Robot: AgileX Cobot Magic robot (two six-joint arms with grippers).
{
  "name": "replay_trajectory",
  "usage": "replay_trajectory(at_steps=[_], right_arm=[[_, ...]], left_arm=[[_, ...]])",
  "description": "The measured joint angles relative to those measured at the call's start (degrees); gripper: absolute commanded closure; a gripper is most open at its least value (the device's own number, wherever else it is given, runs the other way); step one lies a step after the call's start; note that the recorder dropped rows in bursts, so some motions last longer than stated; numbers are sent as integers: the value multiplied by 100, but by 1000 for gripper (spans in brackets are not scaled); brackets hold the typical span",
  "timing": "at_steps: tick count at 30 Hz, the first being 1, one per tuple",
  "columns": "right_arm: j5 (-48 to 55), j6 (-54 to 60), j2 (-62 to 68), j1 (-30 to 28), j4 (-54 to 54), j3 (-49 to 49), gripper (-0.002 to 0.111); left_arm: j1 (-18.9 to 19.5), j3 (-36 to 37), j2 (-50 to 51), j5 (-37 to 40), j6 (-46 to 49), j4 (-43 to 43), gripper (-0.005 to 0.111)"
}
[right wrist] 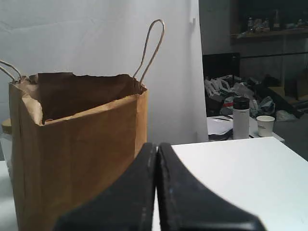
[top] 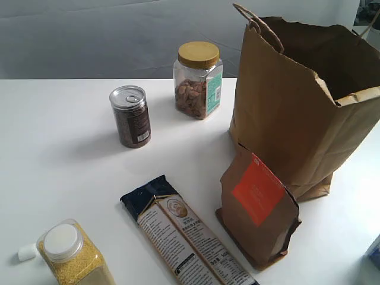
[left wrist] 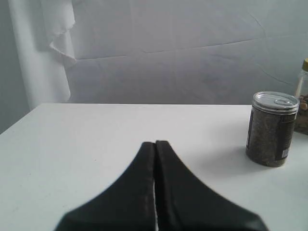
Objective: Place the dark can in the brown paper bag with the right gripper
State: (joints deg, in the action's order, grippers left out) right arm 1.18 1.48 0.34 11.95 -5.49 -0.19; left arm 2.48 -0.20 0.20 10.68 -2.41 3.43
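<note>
Seen from outside, the small dark-brown cylindrical can (top: 130, 116) stands upright on the white surface (top: 59, 154), well apart from the tall brown kraft paper bag (top: 285, 113). Left wrist: the left fingers (left wrist: 166, 166) are pressed together and empty, with the can ahead and aside. Right wrist: the right fingers (right wrist: 171, 178) are likewise together, the bag beyond them.

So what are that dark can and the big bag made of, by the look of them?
The dark can: its shiny silver top with a pull tab is likely metal. The body looks like glossy clear plastic over dark contents, though that is uncertain. The brown paper bag: matte kraft paper, creased, with a ragged rim and what look like twisted paper handles.
</note>
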Motion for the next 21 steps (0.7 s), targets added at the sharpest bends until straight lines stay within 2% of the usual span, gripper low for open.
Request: replay_trajectory(at_steps=[10,15,17,21], right_arm=[[-118,0,0,0,-75,0,108],[-298,-11,0,0,-605,-58,108],[-118,-223,16,0,-606,-495,108],[709,-732,1010,0,-164,-2134,108]], left_arm=[[0,0,0,0,0,0,107],[0,0,0,0,0,0,107],[0,0,0,0,0,0,107],[0,0,0,0,0,0,107]])
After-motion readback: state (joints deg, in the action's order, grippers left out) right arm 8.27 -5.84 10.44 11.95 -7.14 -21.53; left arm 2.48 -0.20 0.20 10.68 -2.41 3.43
